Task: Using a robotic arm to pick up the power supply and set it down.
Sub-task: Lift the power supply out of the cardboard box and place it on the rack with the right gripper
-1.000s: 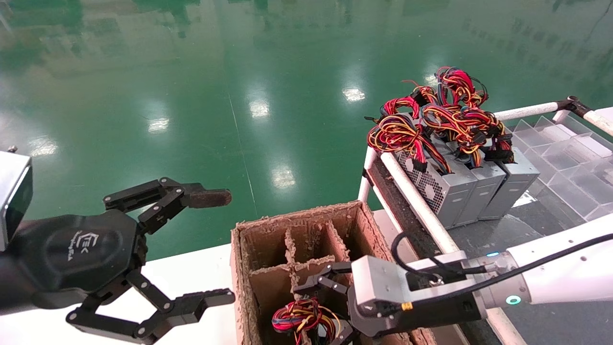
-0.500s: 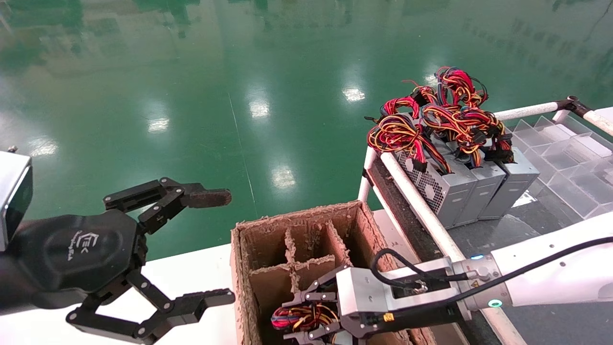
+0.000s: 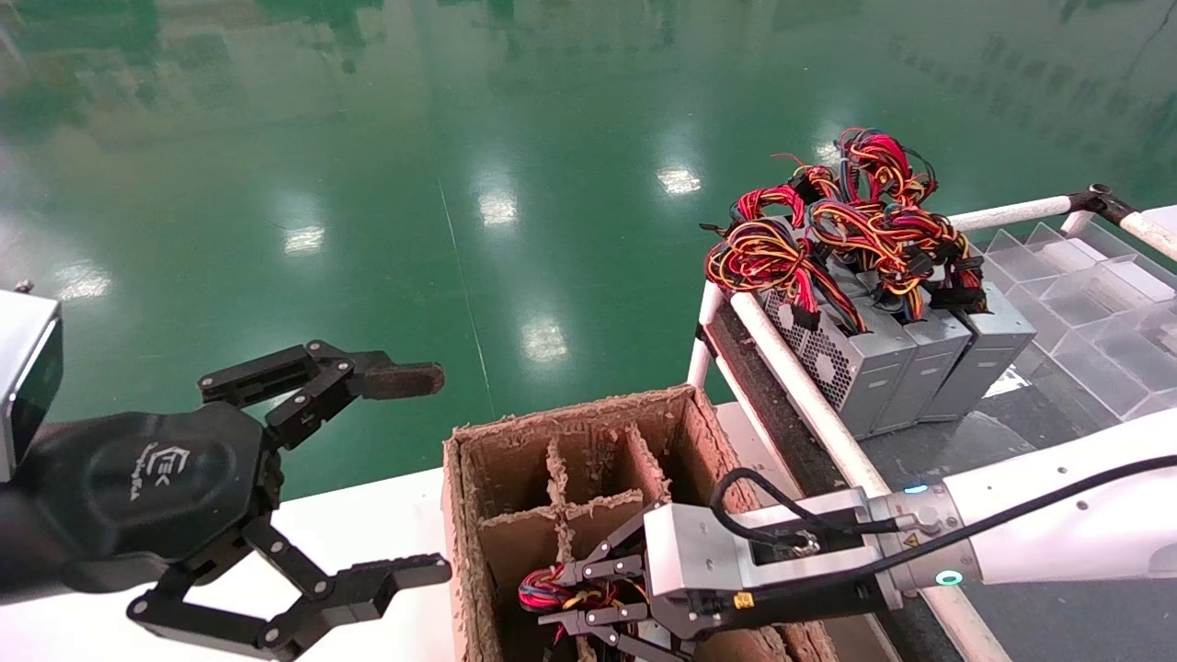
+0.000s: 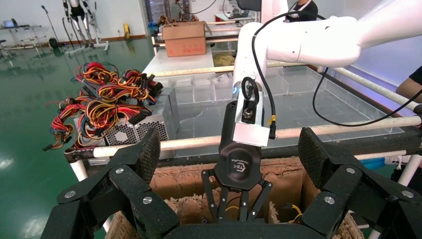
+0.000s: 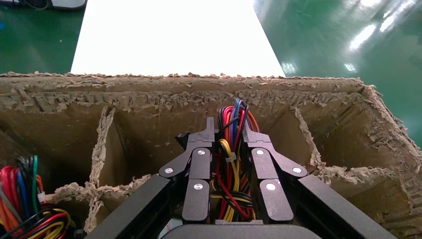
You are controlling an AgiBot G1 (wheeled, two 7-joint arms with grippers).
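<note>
Right gripper [image 5: 229, 130]: down inside a compartment of the torn cardboard box [image 3: 478, 478], fingers clenched around the wire bundle.
Power supply [image 5: 232, 164]: in that compartment, wires pointing up; body hidden, long axis unclear.
Left gripper [image 3: 418, 473]: parked beside the box, fingers spread.

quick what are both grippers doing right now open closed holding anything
Left gripper: open, holding nothing, parked beside the cardboard box.
Right gripper: down in the box, fingers closed on the power supply's wire bundle.
</note>
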